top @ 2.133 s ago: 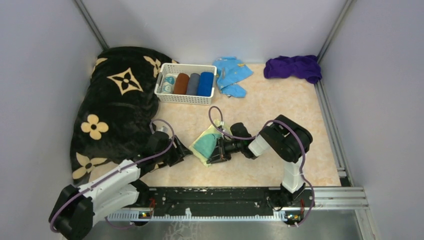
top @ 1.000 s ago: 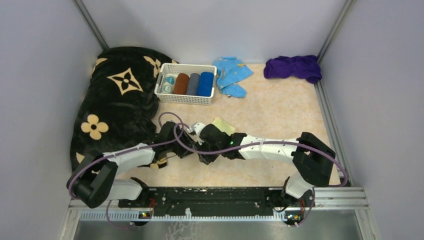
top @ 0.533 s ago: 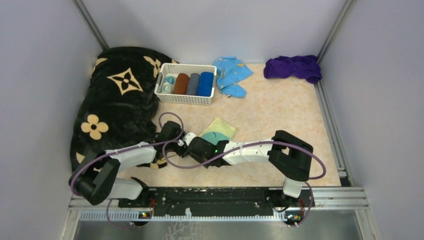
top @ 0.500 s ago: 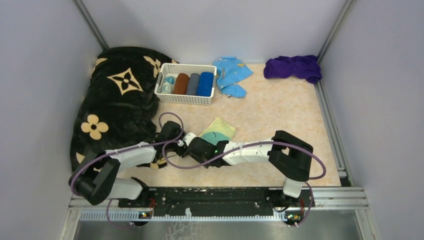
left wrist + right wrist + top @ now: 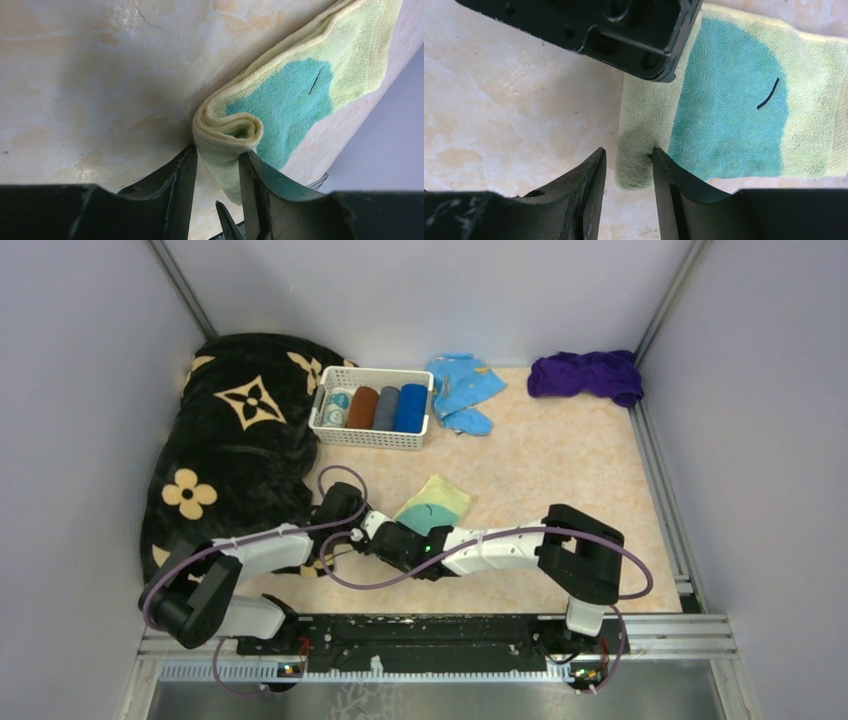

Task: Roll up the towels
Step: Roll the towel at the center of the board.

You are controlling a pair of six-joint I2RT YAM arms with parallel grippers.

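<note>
Grey walls [image 5: 420, 290] enclose a beige marbled tabletop [image 5: 560, 460]; the purple towel [image 5: 587, 375] lies crumpled at upper right, the pale yellow towel [image 5: 435, 502] near centre. The left gripper [image 5: 217, 152] pinches its curled edge; the right gripper [image 5: 628, 152] straddles a corner, grip unclear.

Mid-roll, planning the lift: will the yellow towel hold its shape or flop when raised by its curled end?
Likely floppy: the yellow towel is soft terry, bulging where the left claw pinches it. The curl looks loose, so it may unroll if let go. Its fuzzy pile should resist slipping.
</note>
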